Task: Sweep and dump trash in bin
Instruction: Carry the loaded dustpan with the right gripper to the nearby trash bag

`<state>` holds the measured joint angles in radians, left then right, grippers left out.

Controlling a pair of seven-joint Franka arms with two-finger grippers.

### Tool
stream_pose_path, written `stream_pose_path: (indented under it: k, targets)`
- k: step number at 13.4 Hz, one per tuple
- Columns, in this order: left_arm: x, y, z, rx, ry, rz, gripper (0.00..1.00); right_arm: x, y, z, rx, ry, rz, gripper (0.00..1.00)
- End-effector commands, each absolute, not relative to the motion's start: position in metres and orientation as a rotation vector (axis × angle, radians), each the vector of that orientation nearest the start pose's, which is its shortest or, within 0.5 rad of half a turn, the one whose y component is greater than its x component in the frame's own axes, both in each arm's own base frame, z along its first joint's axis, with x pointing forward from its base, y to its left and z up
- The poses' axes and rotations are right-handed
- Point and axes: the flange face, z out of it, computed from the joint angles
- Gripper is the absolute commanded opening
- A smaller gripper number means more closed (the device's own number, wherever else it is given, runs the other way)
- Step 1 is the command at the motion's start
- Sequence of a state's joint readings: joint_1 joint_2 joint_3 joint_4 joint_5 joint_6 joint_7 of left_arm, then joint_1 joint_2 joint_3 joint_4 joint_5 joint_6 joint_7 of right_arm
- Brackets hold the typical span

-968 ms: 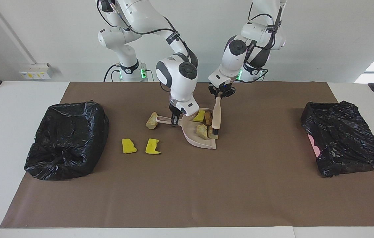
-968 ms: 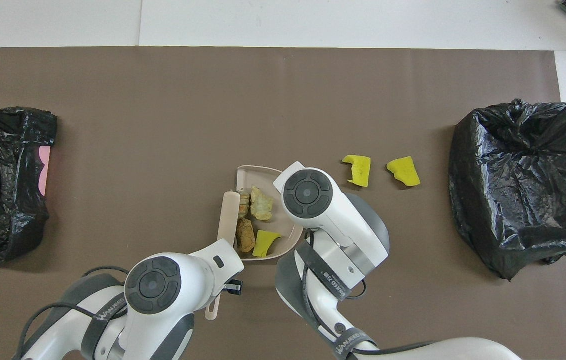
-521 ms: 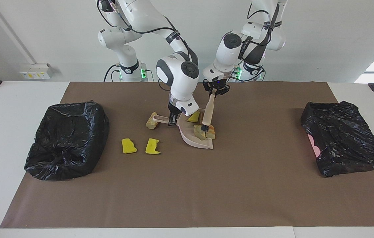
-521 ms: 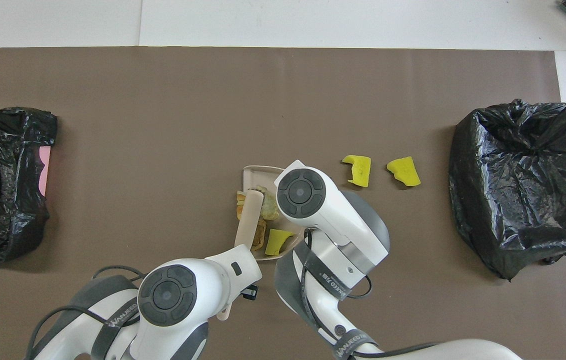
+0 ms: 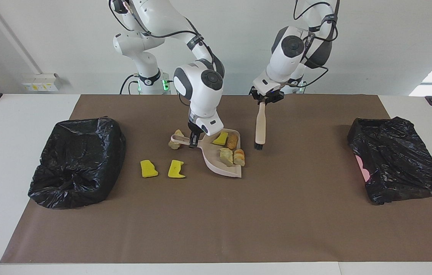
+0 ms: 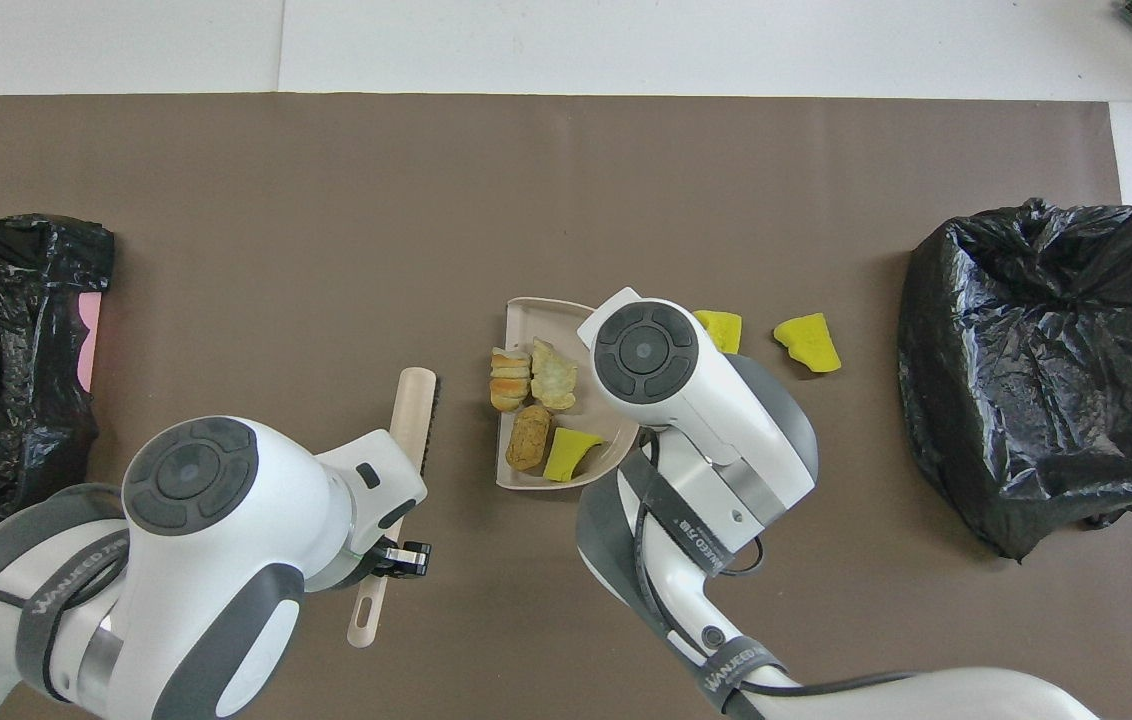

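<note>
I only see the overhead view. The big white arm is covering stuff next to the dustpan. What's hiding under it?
Observer: The right tool, shut on the handle of the pale pink dustpan.
Operator: Is any trash hiding there too?
Observer: Yes. One beige lump lies on the brown mat at the handle's end, outside the pan.
Operator: And the long thing my other arm holds, is it lying flat?
Observer: No. The brush is held in the air, roughly level, by the left tool, bristles down, beside the pan toward the left arm's end of the table.
</note>
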<state>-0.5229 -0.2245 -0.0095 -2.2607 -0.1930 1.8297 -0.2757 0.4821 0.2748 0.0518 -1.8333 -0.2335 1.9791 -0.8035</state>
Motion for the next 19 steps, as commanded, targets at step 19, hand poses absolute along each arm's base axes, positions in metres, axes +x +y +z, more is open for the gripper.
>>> stream_pose_path:
  k: [19]
  targets:
    - [0.256,-0.387,0.362,-3.211,-0.023,0.321,0.00,0.612,-0.005,0.527,-2.250,-2.201,0.133,0.00]
